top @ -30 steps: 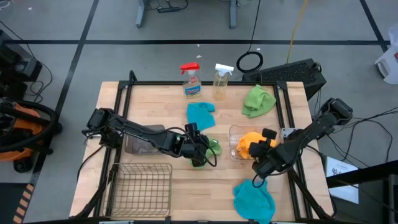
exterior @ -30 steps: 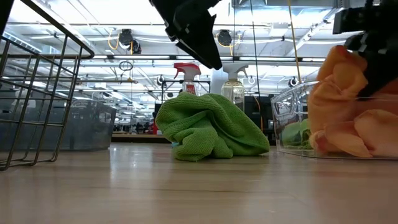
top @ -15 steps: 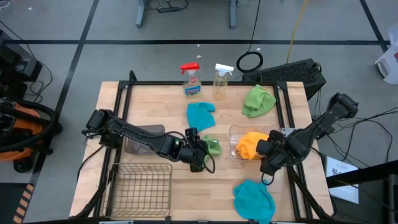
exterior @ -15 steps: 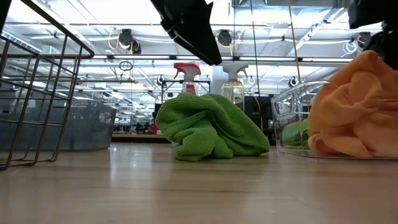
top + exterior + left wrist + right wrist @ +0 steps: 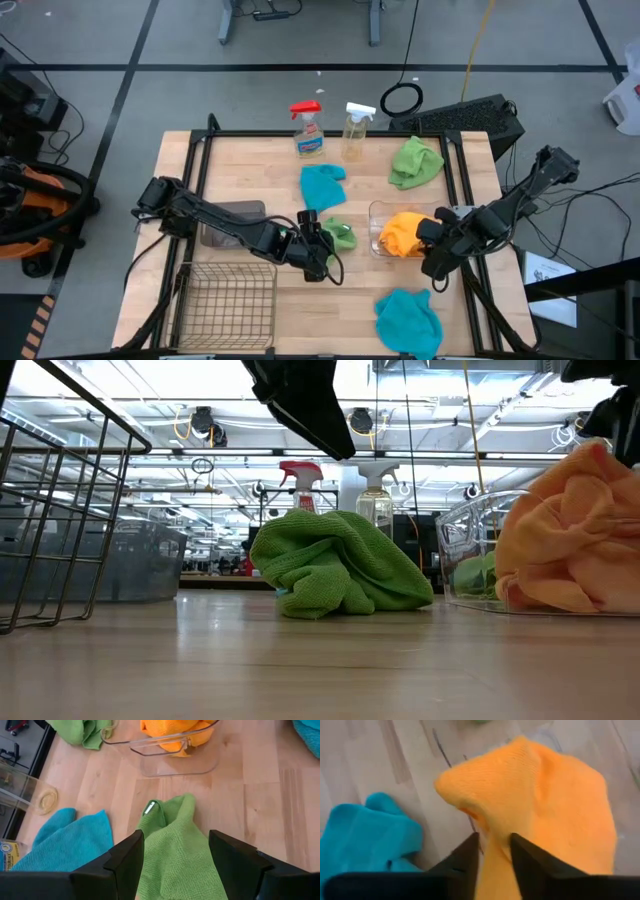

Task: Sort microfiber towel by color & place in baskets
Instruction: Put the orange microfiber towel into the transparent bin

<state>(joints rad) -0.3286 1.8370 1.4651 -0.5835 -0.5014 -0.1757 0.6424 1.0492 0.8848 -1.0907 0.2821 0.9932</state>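
A bright green towel point(image 5: 342, 236) lies crumpled on the table's middle point(image 5: 335, 565). My left gripper point(image 5: 325, 243) hangs open just above it, one finger on either side of it in the left wrist view point(image 5: 175, 851), touching nothing. The clear tub point(image 5: 375, 215) to its right holds orange towels point(image 5: 402, 230). My right gripper point(image 5: 427, 234) stands above them point(image 5: 495, 851), its fingers a little apart. A second green towel point(image 5: 415, 160) lies at the far right. One teal towel point(image 5: 322, 183) lies at the far middle, another point(image 5: 408, 318) at the near edge.
The wire-mesh basket point(image 5: 230, 295) stands at the near left. The smoky grey tub point(image 5: 235, 212) sits under my left arm. Two spray bottles point(image 5: 308, 128) point(image 5: 357, 130) stand at the far edge. Bare wood lies between the basket and the near teal towel.
My right gripper was down in the orange towel in the clear tub and has risen, its fingers still at the towel. The towel now bulges up in the tub as a fuller heap. My left gripper has drifted a little toward the near edge above the green towel.
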